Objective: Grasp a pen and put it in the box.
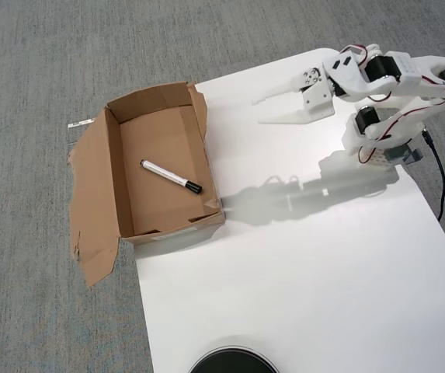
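Cardboard box [107, 167] holds the pen [170, 176]; empty hand [260, 110] open, well apart

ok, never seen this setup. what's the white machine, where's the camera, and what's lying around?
There is one picture that counts, taken by a fixed camera looking down at a slant. The white machine at the upper right is a small jointed robot arm bolted at its base, with red and black wires along it. Its tip is a two-finger pincer; the fingers are apart and nothing is between them. It stands on a white table above grey carpet. At the left sits an open brown cardboard box with torn flaps spread flat on the carpet side. Inside it lies the pen, white with a black cap, resting on the box floor at a slant. A dark round object is cut off at the bottom edge; I cannot tell what it is.
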`<state>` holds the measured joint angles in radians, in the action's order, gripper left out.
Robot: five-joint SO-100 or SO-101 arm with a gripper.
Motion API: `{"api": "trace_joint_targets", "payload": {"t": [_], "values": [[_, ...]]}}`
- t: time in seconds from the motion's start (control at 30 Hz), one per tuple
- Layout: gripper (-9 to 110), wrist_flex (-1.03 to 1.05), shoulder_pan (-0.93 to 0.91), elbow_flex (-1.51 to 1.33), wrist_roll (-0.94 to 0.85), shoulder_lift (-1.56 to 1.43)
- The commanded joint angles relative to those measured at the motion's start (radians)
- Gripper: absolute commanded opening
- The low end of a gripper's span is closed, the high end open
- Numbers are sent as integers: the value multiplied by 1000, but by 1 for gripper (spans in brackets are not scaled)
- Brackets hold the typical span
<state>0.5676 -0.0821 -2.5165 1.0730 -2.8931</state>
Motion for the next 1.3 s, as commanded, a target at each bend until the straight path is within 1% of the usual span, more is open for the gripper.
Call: {"api": "trace_joint_targets", "payload": {"t": [0.0,0.2,0.37,0.53,0.73,0.8,1.0,1.13,1.27], "values": [[12,-3,5,-125,140,-126],[12,-3,7,-390,459,-364],[12,-3,5,-535,743,-512],[11,-2,-2,-590,1042,-531],[11,8,-12,-668,1323,-529],[11,69,-12,-671,1417,-532],[11,364,5,-673,1673,-534],[11,514,5,-673,1756,-534],[11,652,-4,-673,1776,-534]]}}
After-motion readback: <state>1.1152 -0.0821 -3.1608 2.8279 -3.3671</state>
